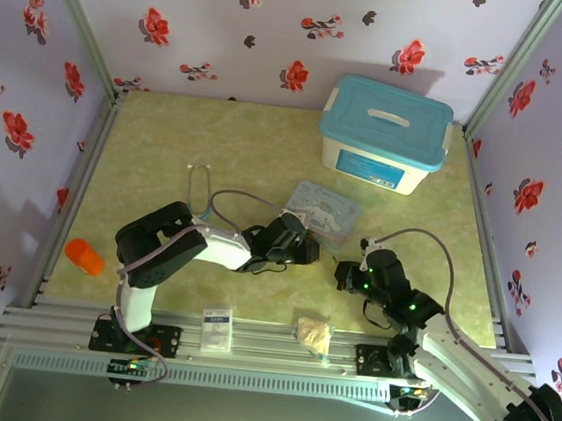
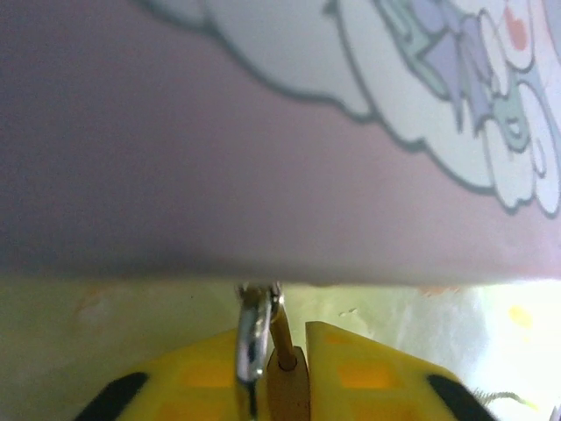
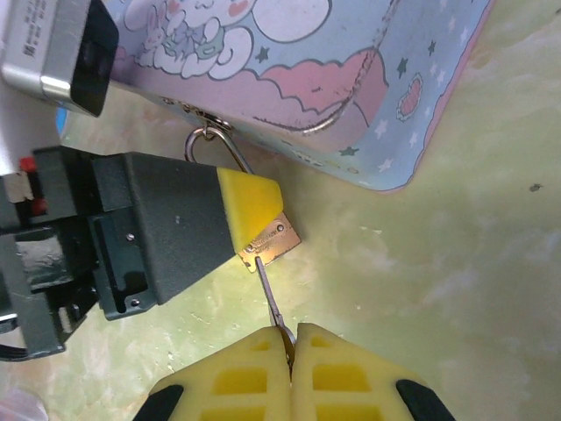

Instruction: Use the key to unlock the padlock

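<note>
The tiny brass padlock (image 3: pixel 273 240) is clamped between the yellow pads of my left gripper (image 2: pixel 280 373), which is shut on its body (image 2: pixel 287 386). Its silver shackle (image 3: pixel 210 142) is hooked through the clasp on the edge of the pastel cartoon tin (image 3: pixel 298 79), and rises against the tin's wall (image 2: pixel 252 338). My right gripper (image 3: pixel 292 344) is shut on the thin dark key (image 3: pixel 270 296), whose tip is still short of the padlock's bottom face. From above, the left gripper (image 1: pixel 307 246) and right gripper (image 1: pixel 343 275) face each other just in front of the tin (image 1: pixel 327 207).
A white box with a blue lid (image 1: pixel 385 133) stands at the back right. An orange cylinder (image 1: pixel 84 256) lies at the left edge. A tan wad (image 1: pixel 313 333) and a white card (image 1: pixel 216 328) rest on the front rail. A thin grey wire loop (image 1: pixel 200 187) lies left of the tin.
</note>
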`<state>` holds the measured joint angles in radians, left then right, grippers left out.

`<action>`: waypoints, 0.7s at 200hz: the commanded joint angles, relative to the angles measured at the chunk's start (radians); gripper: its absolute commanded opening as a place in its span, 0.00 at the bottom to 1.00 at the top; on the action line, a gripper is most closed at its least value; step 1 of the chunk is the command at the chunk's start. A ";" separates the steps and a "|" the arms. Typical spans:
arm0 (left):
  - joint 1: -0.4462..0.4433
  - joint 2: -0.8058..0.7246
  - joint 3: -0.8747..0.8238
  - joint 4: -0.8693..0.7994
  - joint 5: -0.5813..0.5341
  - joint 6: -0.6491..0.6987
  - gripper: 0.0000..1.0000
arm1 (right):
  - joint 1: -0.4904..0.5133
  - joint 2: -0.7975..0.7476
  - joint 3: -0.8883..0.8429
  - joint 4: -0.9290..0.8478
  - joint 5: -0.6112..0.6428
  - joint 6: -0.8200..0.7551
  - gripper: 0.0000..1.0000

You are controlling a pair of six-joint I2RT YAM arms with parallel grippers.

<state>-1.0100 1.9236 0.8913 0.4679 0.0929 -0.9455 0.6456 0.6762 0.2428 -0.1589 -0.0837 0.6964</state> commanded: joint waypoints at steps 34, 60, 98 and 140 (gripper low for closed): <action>0.016 -0.036 -0.123 0.112 -0.039 -0.060 0.00 | -0.004 0.125 -0.030 0.161 -0.122 0.039 0.00; 0.024 -0.087 -0.210 0.205 -0.078 -0.118 0.00 | -0.005 0.228 -0.016 0.214 -0.157 0.054 0.00; 0.030 -0.141 -0.297 0.283 -0.112 -0.169 0.00 | -0.005 0.373 0.015 0.316 -0.123 0.046 0.00; 0.030 -0.174 -0.365 0.327 -0.133 -0.206 0.00 | -0.007 0.542 0.132 0.360 -0.116 -0.010 0.00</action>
<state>-0.9871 1.7859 0.5694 0.7498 0.0013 -1.1046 0.6456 1.1477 0.2932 0.1257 -0.2066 0.7269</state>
